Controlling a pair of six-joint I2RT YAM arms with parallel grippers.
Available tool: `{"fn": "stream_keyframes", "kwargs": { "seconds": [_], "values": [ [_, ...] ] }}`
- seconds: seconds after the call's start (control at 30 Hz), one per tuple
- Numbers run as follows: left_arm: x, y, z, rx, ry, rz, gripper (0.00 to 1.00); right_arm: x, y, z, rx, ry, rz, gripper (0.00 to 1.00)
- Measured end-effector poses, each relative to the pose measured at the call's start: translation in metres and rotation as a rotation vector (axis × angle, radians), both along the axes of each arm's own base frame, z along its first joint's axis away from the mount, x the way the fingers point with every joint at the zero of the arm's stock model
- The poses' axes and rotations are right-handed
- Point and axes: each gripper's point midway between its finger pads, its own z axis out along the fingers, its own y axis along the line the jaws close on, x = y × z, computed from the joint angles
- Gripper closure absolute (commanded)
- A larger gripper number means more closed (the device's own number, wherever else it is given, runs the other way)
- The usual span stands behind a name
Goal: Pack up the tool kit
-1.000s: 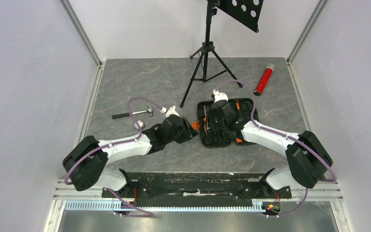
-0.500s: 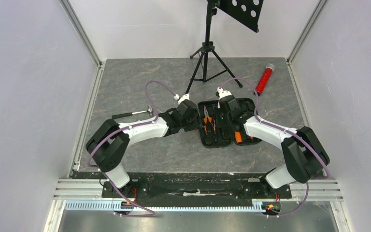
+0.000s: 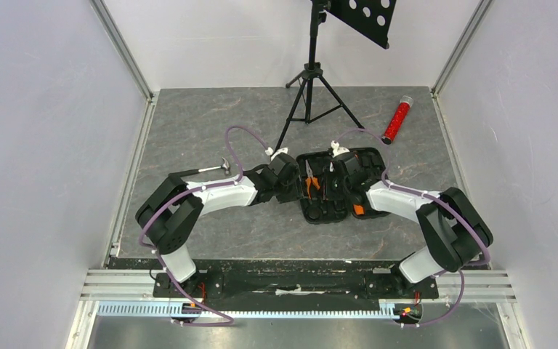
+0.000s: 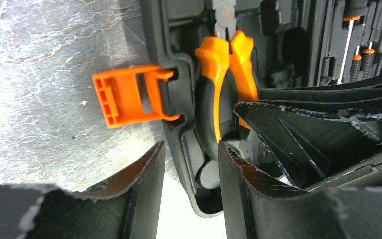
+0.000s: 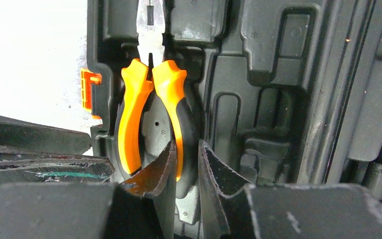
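The tool kit's black case (image 3: 367, 163) lies open in the middle of the table. Orange-and-black pliers (image 3: 311, 183) rest in a moulded pocket at its left side. My left gripper (image 3: 288, 182) stands open astride the case's left rim (image 4: 179, 134), one finger outside on the table and the other inside against the pliers (image 4: 224, 59). The orange latch (image 4: 127, 97) sticks out just ahead of it. My right gripper (image 5: 187, 144) is shut on the right handle of the pliers (image 5: 132, 114). Screwdrivers (image 4: 358, 59) sit in slots further in.
A hammer (image 3: 205, 169) lies on the table left of the case, behind my left arm. A black tripod stand (image 3: 309, 94) rises just behind the case. A red glittery tube (image 3: 397, 118) lies at the back right. Walls close in both sides.
My left gripper has turned a little at the case's left rim. The pliers now show lying in their pocket. My right gripper's jaws have narrowed onto the pliers' handle.
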Motion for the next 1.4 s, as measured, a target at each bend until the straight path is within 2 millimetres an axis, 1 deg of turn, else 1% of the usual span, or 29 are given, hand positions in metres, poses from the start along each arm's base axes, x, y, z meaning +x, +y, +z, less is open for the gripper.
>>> {"fn": "stream_keyframes", "kwargs": {
  "seconds": [0.07, 0.27, 0.47, 0.6, 0.73, 0.8, 0.9, 1.0, 1.2, 1.3, 1.4],
  "values": [
    [-0.001, -0.002, 0.001, -0.008, 0.003, -0.007, 0.52, -0.003, 0.001, 0.0, 0.013, 0.008, 0.0, 0.81],
    [-0.001, -0.003, 0.002, -0.017, 0.002, -0.01, 0.53, -0.01, 0.004, 0.005, 0.027, 0.018, 0.014, 0.69],
    [-0.001, -0.003, 0.002, -0.015, 0.004, -0.01, 0.56, -0.014, 0.009, 0.009, 0.039, 0.016, 0.036, 0.66],
    [-0.001, -0.003, 0.001, -0.014, 0.005, -0.009, 0.56, -0.017, 0.007, 0.006, 0.02, 0.026, 0.041, 0.63],
    [-0.001, -0.002, 0.001, -0.013, 0.005, -0.008, 0.56, -0.018, 0.002, 0.003, -0.014, 0.023, 0.044, 0.56],
    [-0.001, -0.002, 0.001, -0.013, 0.005, -0.008, 0.56, -0.018, 0.0, 0.002, -0.031, 0.02, 0.048, 0.54],
    [-0.001, -0.002, -0.001, -0.011, 0.006, -0.008, 0.56, -0.017, -0.002, 0.005, -0.042, 0.002, 0.058, 0.52],
    [0.0, -0.003, -0.001, -0.014, 0.005, -0.008, 0.58, -0.013, -0.001, 0.014, -0.041, -0.029, 0.071, 0.54],
    [0.002, -0.006, -0.001, -0.027, 0.004, 0.002, 0.67, -0.001, 0.005, 0.031, -0.036, -0.088, 0.095, 0.64],
    [0.002, -0.007, -0.001, -0.029, 0.007, 0.006, 0.72, 0.004, 0.007, 0.034, -0.036, -0.107, 0.101, 0.7],
    [0.002, -0.006, -0.002, -0.029, 0.011, 0.009, 0.76, 0.008, 0.007, 0.031, -0.04, -0.111, 0.101, 0.79]
  ]
}}
